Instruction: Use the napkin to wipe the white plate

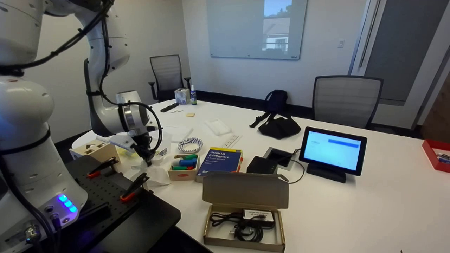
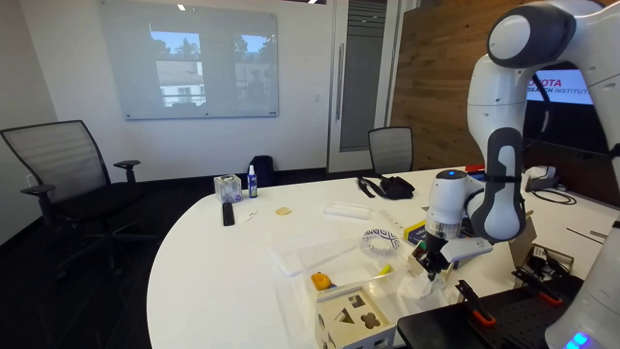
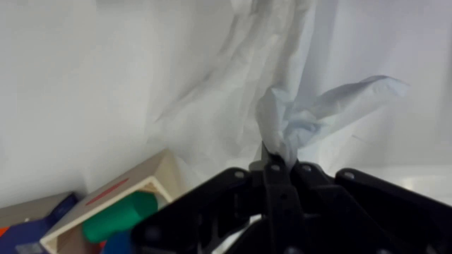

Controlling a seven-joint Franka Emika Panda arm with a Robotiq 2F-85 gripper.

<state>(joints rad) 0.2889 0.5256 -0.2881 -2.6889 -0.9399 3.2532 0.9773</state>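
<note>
The napkin is white, thin and crumpled. It shows in both exterior views (image 1: 158, 174) (image 2: 420, 287) and in the wrist view (image 3: 247, 106). My gripper (image 1: 149, 163) is shut on a bunched part of the napkin; its fingertips also show in an exterior view (image 2: 431, 276) and in the wrist view (image 3: 284, 164). Loose folds spread below and ahead of the fingertips, low over the white table. The white plate, with a blue patterned rim, lies on the table in both exterior views (image 1: 190, 147) (image 2: 381, 243), apart from my gripper. The plate is not in the wrist view.
A small wooden box (image 1: 182, 175) with green and blue pieces stands beside the napkin. A blue book (image 1: 220, 161) lies beyond it. A wooden shape sorter (image 2: 356, 317) stands nearby. Black clamps (image 1: 135, 188) stick up at the robot's base. A cardboard box (image 1: 245, 243) holds cables.
</note>
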